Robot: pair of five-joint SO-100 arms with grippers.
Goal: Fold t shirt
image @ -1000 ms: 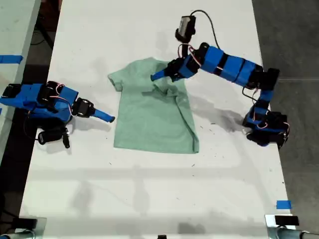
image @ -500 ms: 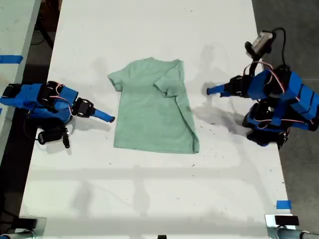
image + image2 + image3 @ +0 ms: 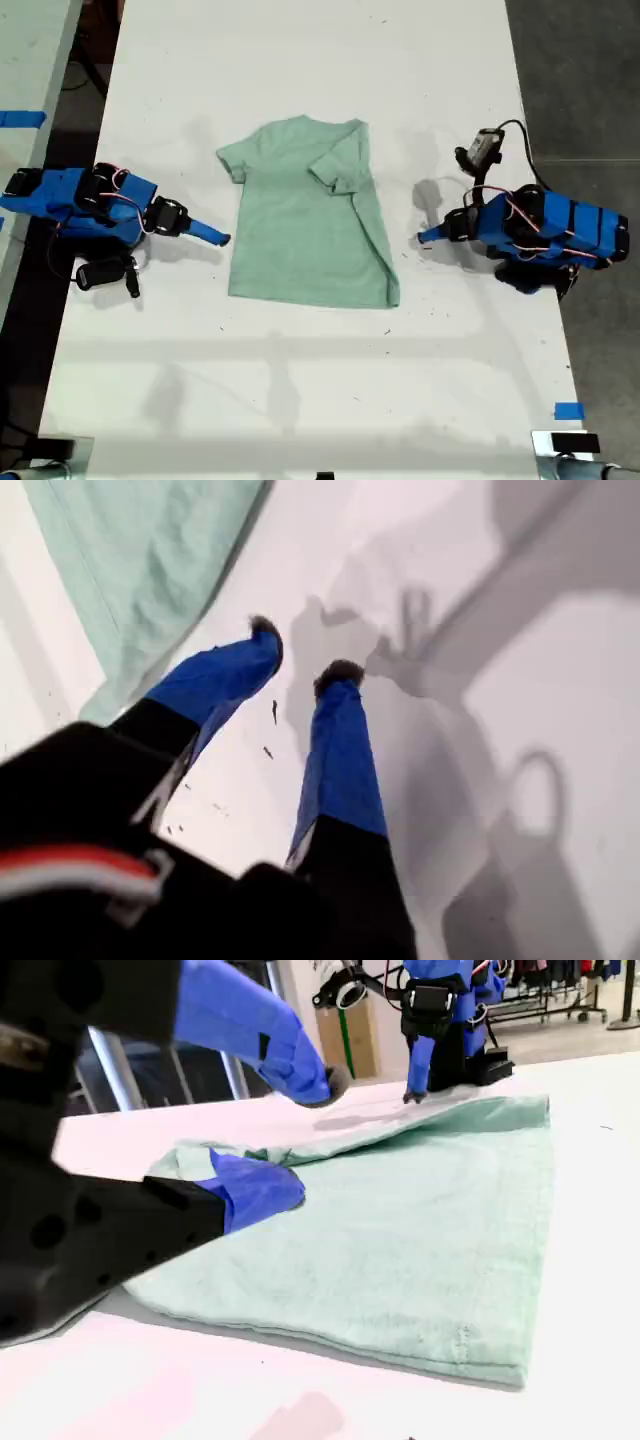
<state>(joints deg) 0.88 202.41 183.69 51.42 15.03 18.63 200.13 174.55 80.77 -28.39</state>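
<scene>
The table (image 3: pixel 300 400) carries the t shirt (image 3: pixel 305 225) at centre, one side folded inward. My first gripper (image 3: pixel 428 236), jaws spread and empty, sits at the exterior view's right; my second gripper (image 3: pixel 215 236), also spread, left. Risk: a shallow pinch drags cloth, undoing the fold.

I see a white bench (image 3: pixel 320 60) filling most of the exterior view, its surface speckled with small dark marks. A second pale bench (image 3: pixel 30 60) sits at the upper left of that frame, with blue tape (image 3: pixel 22 118) on it. Another blue tape piece (image 3: pixel 568 411) lies at the lower right. Dark grey floor (image 3: pixel 580 70) runs along the right edge.
</scene>
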